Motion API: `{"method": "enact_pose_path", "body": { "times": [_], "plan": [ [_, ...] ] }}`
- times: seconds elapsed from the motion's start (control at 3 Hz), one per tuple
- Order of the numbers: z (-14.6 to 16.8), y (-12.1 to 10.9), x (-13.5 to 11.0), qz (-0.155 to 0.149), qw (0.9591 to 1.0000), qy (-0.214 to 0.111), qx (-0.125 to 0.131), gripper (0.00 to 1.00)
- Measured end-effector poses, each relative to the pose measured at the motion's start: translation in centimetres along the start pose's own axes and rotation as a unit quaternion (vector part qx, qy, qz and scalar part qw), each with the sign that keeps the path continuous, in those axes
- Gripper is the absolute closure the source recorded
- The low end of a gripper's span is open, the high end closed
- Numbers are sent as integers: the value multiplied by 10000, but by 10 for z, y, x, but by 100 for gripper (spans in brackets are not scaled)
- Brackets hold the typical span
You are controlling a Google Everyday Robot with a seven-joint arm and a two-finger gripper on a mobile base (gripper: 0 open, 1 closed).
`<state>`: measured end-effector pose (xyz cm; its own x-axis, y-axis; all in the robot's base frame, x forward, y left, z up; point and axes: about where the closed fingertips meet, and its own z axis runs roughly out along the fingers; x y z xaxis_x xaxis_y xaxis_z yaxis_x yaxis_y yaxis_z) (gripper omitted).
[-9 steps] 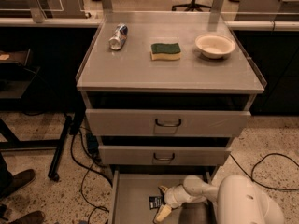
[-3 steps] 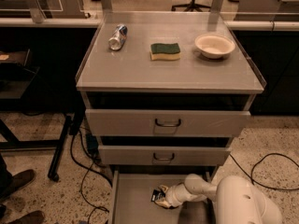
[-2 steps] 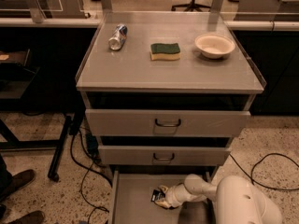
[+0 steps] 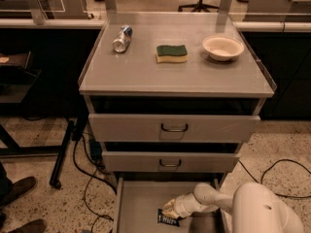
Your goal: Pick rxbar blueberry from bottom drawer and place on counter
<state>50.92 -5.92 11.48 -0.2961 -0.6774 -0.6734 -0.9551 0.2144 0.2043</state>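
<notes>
The rxbar blueberry (image 4: 167, 219), a small dark bar with white lettering, lies on the grey floor of the open bottom drawer (image 4: 138, 203), near its front middle. My gripper (image 4: 171, 210) is down inside the drawer, reaching in from the right, right over the bar's far edge and touching or nearly touching it. My white arm (image 4: 252, 210) fills the lower right corner. The counter (image 4: 146, 74) is the grey top of the cabinet, well above the gripper.
On the counter lie a can on its side (image 4: 122, 38), a green-and-yellow sponge (image 4: 171, 53) and a white bowl (image 4: 223, 47). The two handled drawers (image 4: 174, 127) above are shut, and the bottom one sticks out past them. Cables (image 4: 87, 178) lie on the floor at left.
Since three seconds ago the gripper has shifted a little toward the drawer's front, over the bar. Over the last second it has barely moved.
</notes>
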Motion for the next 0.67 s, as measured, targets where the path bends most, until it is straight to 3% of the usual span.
{"method": "enact_pose_path", "body": {
  "times": [0.67],
  "plan": [
    [-10,12,-11,0,9995,-280,158,100]
  ]
}}
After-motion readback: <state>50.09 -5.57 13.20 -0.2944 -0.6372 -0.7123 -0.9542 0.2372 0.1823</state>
